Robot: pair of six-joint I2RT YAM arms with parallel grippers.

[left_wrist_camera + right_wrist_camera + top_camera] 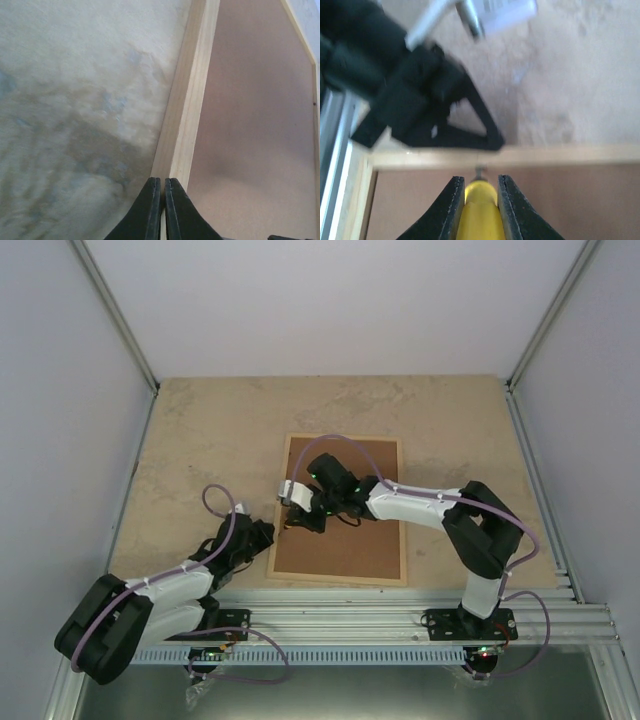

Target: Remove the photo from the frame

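Observation:
The frame (403,510) lies face down on the table, its brown backing board (350,545) uppermost. The photo is hidden under that board. My left gripper (268,538) is shut with nothing between its fingers. Its tips rest at the frame's left pale wood rail (192,100), beside the backing board (250,125). My right gripper (303,523) reaches over the board from the right and is shut on a yellow tool (480,210). The tool's small metal tip points at the left rail (545,155). In the right wrist view my left gripper (445,120) shows just beyond that rail.
A small white-and-grey part of my right arm is by the frame's left side. The table's aluminium rails (400,615) run along the near edge in front of the frame. Grey walls enclose the table on the left, right and far sides.

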